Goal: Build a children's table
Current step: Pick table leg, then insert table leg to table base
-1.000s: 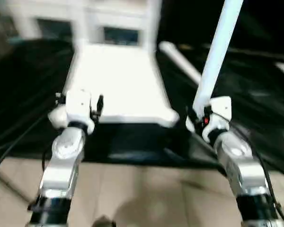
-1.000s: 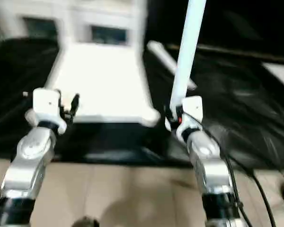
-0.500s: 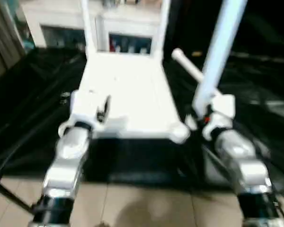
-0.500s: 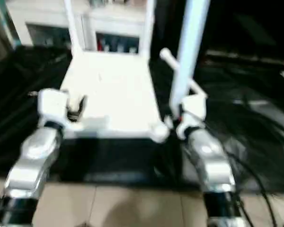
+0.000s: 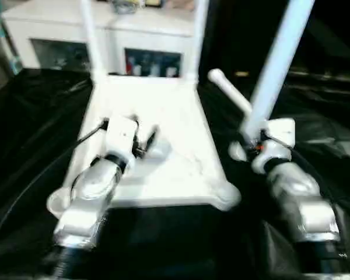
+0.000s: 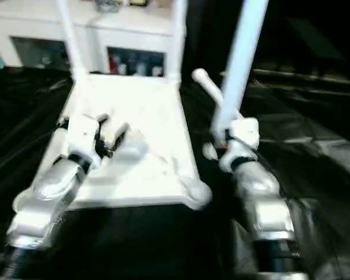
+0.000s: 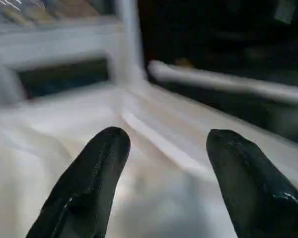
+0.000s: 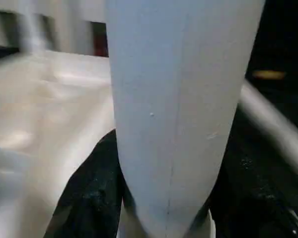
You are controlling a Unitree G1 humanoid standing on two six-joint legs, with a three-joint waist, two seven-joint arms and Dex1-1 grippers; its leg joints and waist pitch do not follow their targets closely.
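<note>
The white tabletop (image 5: 184,111) lies upside down on black cloth. Two white legs (image 5: 87,41) (image 5: 198,35) stand upright in its far corner sockets. Its near right corner socket (image 5: 226,197) has nothing in it. My left gripper (image 5: 144,135) hovers open over the left middle of the tabletop. Between its black fingers (image 7: 89,173) there is only the white surface below. To the right of the tabletop, my right gripper (image 5: 254,143) is shut on the lower end of a third leg (image 5: 277,64), held nearly upright. A fourth leg (image 5: 228,93) lies loose on the cloth.
A white glass-fronted cabinet (image 5: 46,26) stands right behind the tabletop. Crumpled black cloth (image 5: 23,116) covers the floor on both sides. Thin black cables (image 5: 23,186) run along the left.
The camera has tilted and come closer. My left gripper has moved forward from the tabletop's near edge to over its surface. The right gripper still holds the leg upright.
</note>
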